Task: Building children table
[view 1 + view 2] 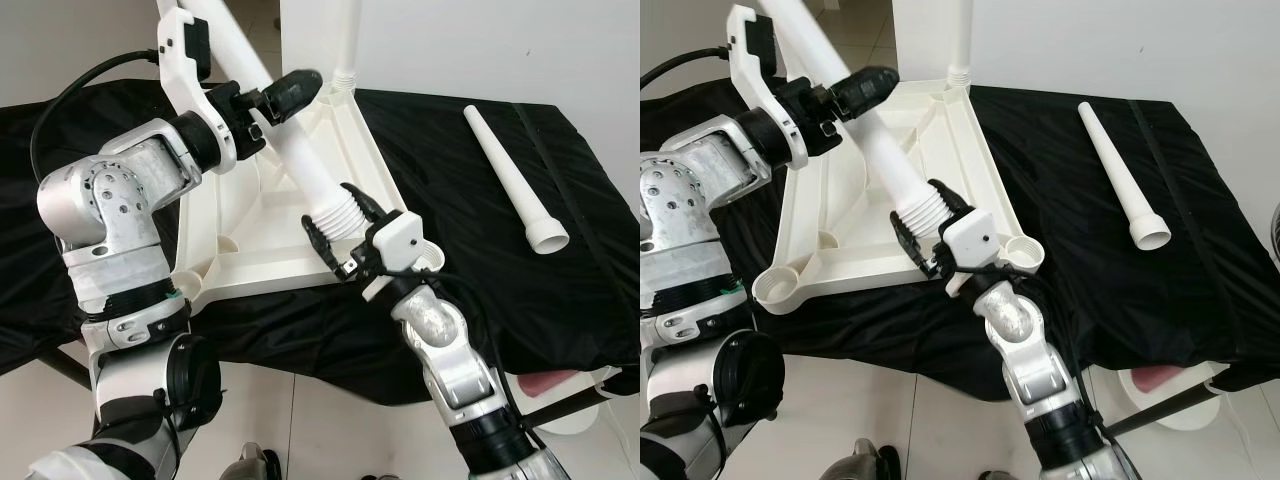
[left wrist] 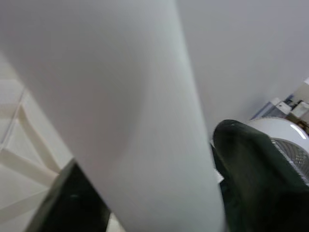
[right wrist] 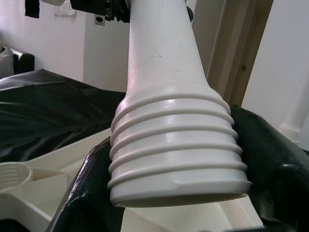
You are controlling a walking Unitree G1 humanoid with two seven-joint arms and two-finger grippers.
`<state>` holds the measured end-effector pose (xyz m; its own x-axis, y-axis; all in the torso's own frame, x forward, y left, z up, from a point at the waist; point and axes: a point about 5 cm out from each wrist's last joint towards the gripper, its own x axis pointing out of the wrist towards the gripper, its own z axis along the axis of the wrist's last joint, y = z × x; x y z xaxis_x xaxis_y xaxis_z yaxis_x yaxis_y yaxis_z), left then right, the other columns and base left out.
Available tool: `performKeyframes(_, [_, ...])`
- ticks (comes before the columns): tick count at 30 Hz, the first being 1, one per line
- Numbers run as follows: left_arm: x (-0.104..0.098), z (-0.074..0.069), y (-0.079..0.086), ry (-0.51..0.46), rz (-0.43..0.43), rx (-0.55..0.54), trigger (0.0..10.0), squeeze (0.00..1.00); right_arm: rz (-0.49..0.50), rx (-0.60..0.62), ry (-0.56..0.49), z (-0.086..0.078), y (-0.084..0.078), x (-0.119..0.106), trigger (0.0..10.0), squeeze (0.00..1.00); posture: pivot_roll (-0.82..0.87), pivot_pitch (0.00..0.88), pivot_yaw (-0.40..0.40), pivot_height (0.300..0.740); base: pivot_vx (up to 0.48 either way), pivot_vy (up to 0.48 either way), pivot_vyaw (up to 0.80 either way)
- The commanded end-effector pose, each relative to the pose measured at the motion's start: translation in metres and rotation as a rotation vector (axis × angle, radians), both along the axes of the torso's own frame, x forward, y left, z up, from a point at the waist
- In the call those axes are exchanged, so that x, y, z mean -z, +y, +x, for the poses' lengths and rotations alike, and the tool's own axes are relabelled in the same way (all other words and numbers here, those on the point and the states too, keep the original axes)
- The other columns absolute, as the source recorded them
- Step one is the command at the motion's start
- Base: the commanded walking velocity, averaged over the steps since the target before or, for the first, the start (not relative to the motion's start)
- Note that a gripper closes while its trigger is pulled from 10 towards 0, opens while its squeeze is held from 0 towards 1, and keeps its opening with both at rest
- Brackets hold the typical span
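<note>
Right gripper [image 1: 335,222] jaws are clamped on the threaded end of a white table leg [image 1: 290,150]; left gripper [image 1: 285,92] jaws are clamped on the same leg higher up its shaft. The leg is held tilted above the upturned white tabletop [image 1: 250,235], which lies on the black-draped counter [image 1: 450,200]. One leg [image 1: 347,40] is already seated upright in the 12 o'clock corner socket. A loose leg [image 1: 512,180] lies at 3 o'clock, well apart.
</note>
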<state>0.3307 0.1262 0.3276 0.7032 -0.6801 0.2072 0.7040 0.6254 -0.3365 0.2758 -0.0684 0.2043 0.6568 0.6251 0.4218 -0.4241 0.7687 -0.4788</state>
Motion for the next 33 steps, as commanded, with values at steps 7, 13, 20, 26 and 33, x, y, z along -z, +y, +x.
performKeyframes(7, [-0.004, -0.004, -0.001, -0.057, 0.026, -0.005, 0.0, 0.0, -0.016, 0.029, 0.029, 0.002, -0.002, 0.006, 10.0, 0.0, -0.01, 0.057, 0.038, 0.74, 0.0, 0.0, 0.0])
performKeyframes(13, [-0.002, -0.012, -0.007, -0.128, 0.097, 0.018, 0.0, 0.0, 0.011, 0.026, 0.105, 0.002, -0.003, 0.012, 10.0, 1.0, -0.01, 0.065, 0.038, 0.74, 0.0, 0.0, 0.0])
performKeyframes(20, [0.003, -0.021, -0.022, -0.253, 0.246, 0.049, 0.0, 0.0, 0.109, -0.167, 0.277, -0.004, 0.005, -0.004, 10.0, 0.0, -0.01, 0.075, 0.034, 0.74, 0.0, 0.0, 0.0])
performKeyframes(26, [0.01, -0.034, -0.038, -0.365, 0.357, 0.142, 0.0, 0.0, 0.101, -0.185, 0.302, 0.008, 0.016, -0.019, 10.0, 0.0, -0.01, 0.082, 0.032, 0.74, 0.0, 0.0, 0.0])
performKeyframes(33, [0.014, -0.042, -0.047, -0.434, 0.423, 0.194, 0.0, 0.0, 0.034, -0.104, 0.359, 0.027, 0.024, -0.015, 10.0, 0.0, -0.01, 0.089, 0.026, 0.74, 0.0, 0.0, 0.0])
